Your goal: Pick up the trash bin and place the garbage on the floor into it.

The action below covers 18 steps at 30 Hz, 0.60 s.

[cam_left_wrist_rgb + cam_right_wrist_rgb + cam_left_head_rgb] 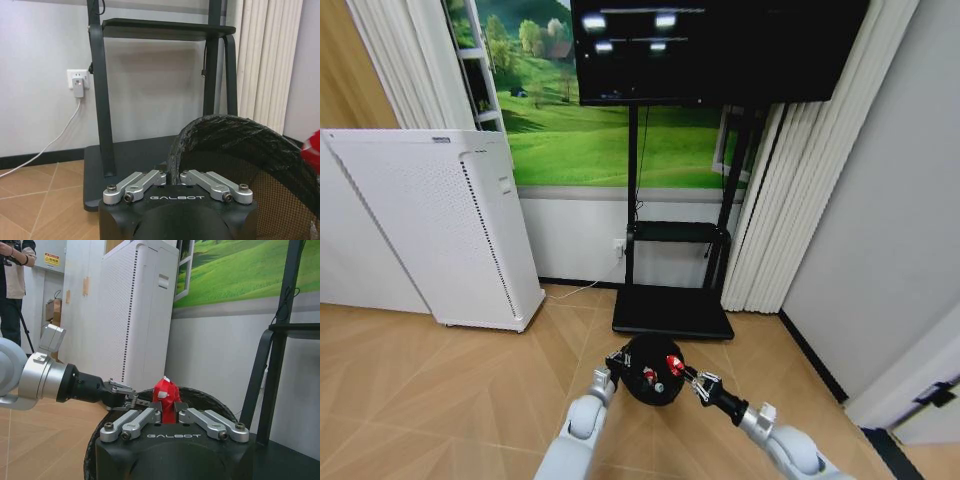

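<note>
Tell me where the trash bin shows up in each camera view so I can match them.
Head view: the trash bin sits low at centre, between both arms.
Left wrist view: its rim arcs just beyond the left tool.
Right wrist view: its rim curves behind the right tool, which holds a red wrapper.
Shared landmark: the black TV stand.

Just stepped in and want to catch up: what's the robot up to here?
It is tidying trash into a small black bin. The left gripper grips the bin's rim, holding it in front of the TV stand. The right gripper holds a red-and-white wrapper over the bin's opening. Something small already lies inside.
</note>
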### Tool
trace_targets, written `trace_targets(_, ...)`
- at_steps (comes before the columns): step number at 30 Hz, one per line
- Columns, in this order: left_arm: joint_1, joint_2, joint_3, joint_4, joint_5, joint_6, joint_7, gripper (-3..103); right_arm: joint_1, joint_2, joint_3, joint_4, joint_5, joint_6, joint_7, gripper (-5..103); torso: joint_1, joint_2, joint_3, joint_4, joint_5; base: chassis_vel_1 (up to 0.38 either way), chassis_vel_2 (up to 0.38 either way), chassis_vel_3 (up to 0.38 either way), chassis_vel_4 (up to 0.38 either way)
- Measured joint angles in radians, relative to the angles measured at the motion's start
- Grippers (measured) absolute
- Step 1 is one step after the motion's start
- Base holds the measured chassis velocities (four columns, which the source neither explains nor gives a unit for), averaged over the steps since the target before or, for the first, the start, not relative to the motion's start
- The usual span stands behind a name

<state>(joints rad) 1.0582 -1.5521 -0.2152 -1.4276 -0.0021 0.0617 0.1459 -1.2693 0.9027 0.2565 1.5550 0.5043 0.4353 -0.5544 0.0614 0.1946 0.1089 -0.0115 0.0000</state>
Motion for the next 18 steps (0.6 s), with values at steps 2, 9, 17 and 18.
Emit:
trace_targets(2,0.003,-0.002,0.006,-0.001,0.002,0.000,0.000,7,0.016,0.012,-0.019,-0.010,-0.010,0.000,0.008,12,0.000,0.000,0.000,0.0000,0.0001,0.000,0.000,0.000,0.000)
trace_targets(9,0.018,0.002,0.014,-0.022,0.003,0.000,0.000,7,0.017,0.020,-0.019,-0.003,-0.016,-0.026,0.029,16,0.000,0.000,0.000,0.0000,0.0000,0.000,0.000,0.000,0.000)
trace_targets(17,0.027,0.002,0.014,-0.030,0.008,0.000,0.000,7,0.003,0.017,0.002,0.005,-0.017,-0.035,0.028,48,0.000,0.000,0.000,0.0000,0.0000,0.000,0.000,0.000,0.000)
trace_targets(18,0.028,0.001,0.015,-0.030,0.008,0.000,0.000,7,0.002,0.017,0.004,0.005,-0.017,-0.035,0.028,48,0.000,0.000,0.000,0.0000,0.0000,0.000,0.000,0.000,0.000)
